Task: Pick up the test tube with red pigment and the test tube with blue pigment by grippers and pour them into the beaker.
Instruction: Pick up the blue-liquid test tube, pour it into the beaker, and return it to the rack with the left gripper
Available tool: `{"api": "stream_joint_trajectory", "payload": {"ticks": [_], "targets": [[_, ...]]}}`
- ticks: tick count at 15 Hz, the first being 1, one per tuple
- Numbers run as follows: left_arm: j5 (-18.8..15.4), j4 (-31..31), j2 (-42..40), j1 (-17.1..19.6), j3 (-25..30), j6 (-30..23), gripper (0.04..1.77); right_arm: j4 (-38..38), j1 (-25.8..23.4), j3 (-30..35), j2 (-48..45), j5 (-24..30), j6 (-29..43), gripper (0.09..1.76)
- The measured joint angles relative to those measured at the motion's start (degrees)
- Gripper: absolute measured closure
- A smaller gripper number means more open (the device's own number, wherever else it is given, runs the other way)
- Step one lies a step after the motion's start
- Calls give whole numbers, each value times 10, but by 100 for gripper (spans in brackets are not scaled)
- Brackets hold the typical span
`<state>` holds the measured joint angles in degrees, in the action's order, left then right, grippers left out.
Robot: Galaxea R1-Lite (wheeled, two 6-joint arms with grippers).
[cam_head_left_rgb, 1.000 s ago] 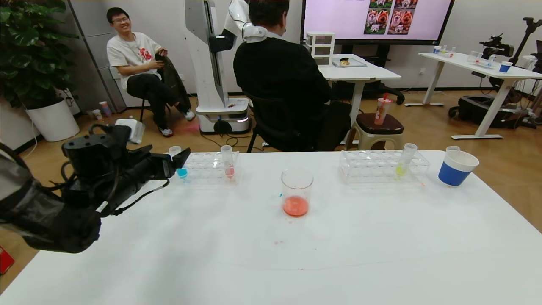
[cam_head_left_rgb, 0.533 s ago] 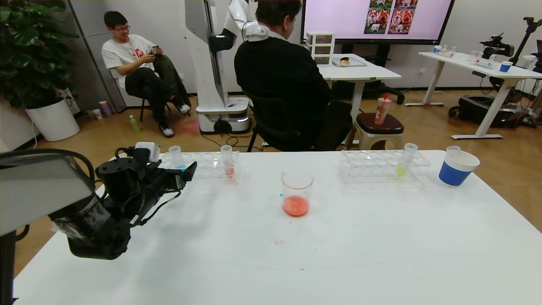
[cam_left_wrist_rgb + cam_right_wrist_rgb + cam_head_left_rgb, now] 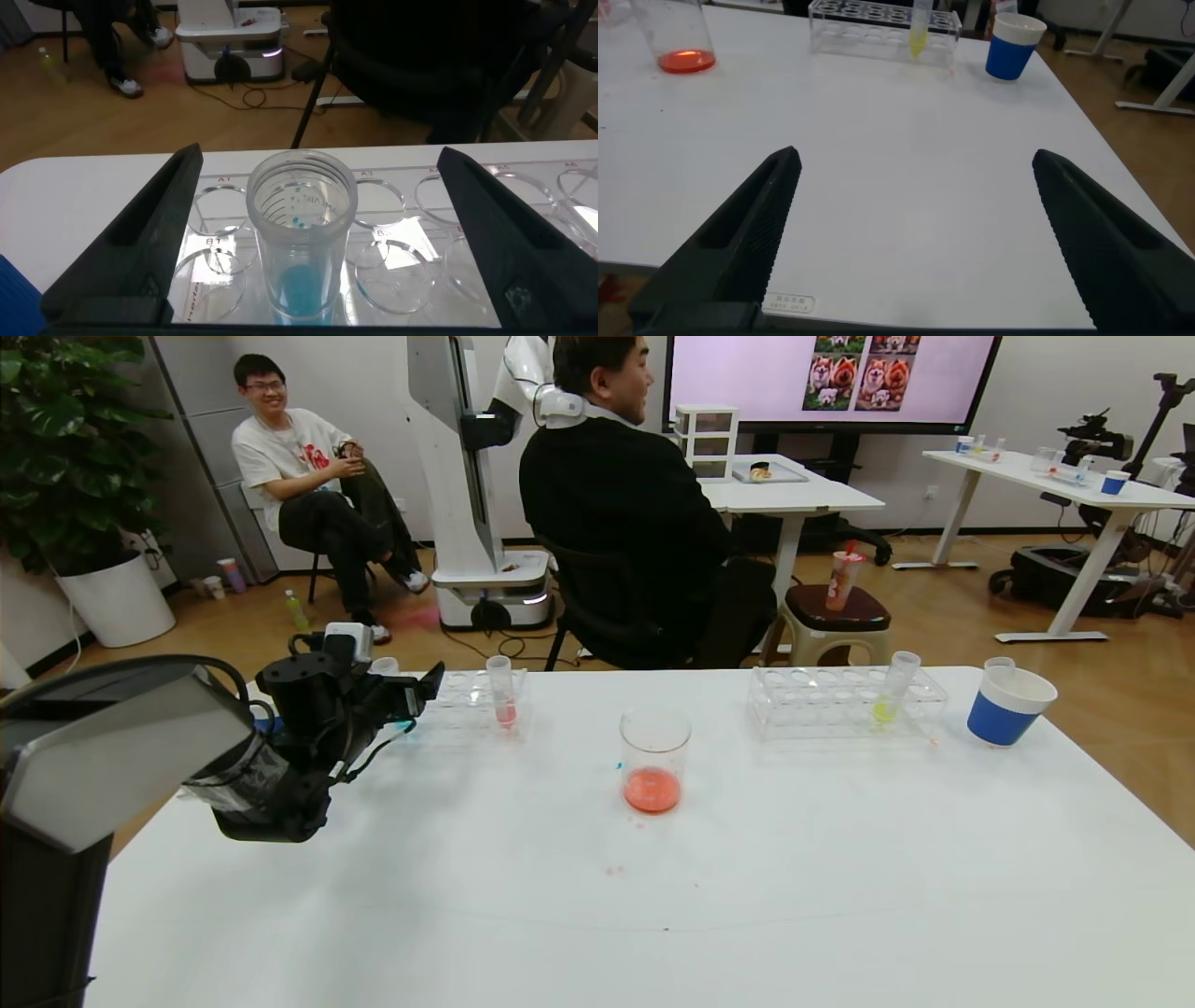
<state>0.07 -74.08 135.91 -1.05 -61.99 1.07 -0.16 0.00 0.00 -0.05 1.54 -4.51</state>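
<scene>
**Left end effector spread around blue tube**

Left end effector (image 3: 313, 233) released, jaws wide either side of the blue tube (image 3: 301, 243), which stands upright in its rack (image 3: 467, 695); red tube (image 3: 502, 691) in the same rack; beaker (image 3: 654, 761) mid-counter (image 3: 747, 877), holding red liquid; right end effector (image 3: 910, 233) released over bare counter

1. Blue tube (image 3: 384, 665) in head view: only the rim and a bit of blue liquid show, the rest is behind the left pincer (image 3: 415, 695).
2. Right pincer (image 3: 915, 233) lies outside the head view.
3. Blue tube's base is cut off in the left wrist view.
</scene>
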Motion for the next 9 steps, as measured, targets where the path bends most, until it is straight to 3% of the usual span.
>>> {"api": "stream_joint_trajectory", "payload": {"ticks": [7,8,9], "targets": [[0,-5,22,12,-18,-2,10,0,0,0,0,0,0,12],[0,-6,23,14,-18,-2,30,0,0,0,0,0,0,12],[0,-6,23,14,-18,-2,62,0,0,0,0,0,0,12]]}}
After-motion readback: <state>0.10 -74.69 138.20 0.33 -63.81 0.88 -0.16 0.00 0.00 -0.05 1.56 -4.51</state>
